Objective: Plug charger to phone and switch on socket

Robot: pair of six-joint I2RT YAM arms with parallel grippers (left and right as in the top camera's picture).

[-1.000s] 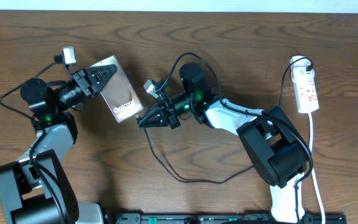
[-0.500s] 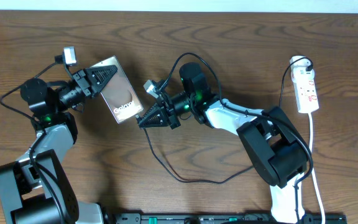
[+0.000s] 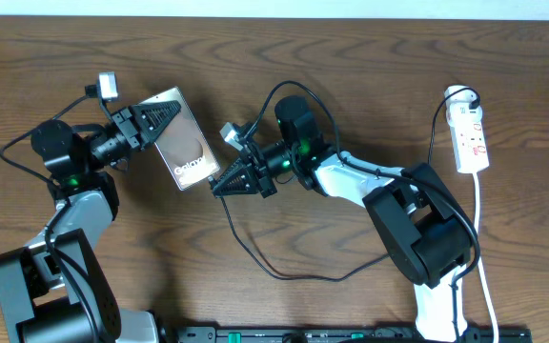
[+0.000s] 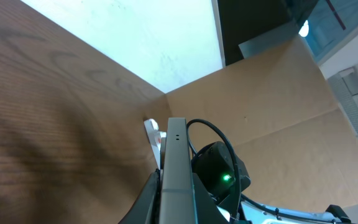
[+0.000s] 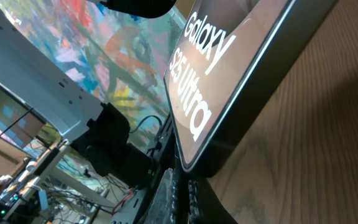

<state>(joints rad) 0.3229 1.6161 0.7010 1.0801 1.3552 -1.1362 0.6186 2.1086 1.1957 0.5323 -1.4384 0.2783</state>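
The phone (image 3: pixel 181 139) with its white "Galaxy S25 Ultra" label is tilted up off the table at the left. My left gripper (image 3: pixel 157 116) is shut on its far end; in the left wrist view the phone's edge (image 4: pixel 176 168) runs between the fingers. My right gripper (image 3: pixel 219 183) is shut on the charger's plug tip, right at the phone's lower end. In the right wrist view the phone (image 5: pixel 229 81) fills the frame just above the fingers (image 5: pixel 182 186). The thin black charger cable (image 3: pixel 255 252) loops over the table. The white socket (image 3: pixel 471 133) lies at the far right.
The socket's white cord (image 3: pixel 484 248) runs down the right side. A black rail (image 3: pixel 332 333) lies along the table's front edge. The right arm's base (image 3: pixel 427 238) stands between the cable loop and the socket.
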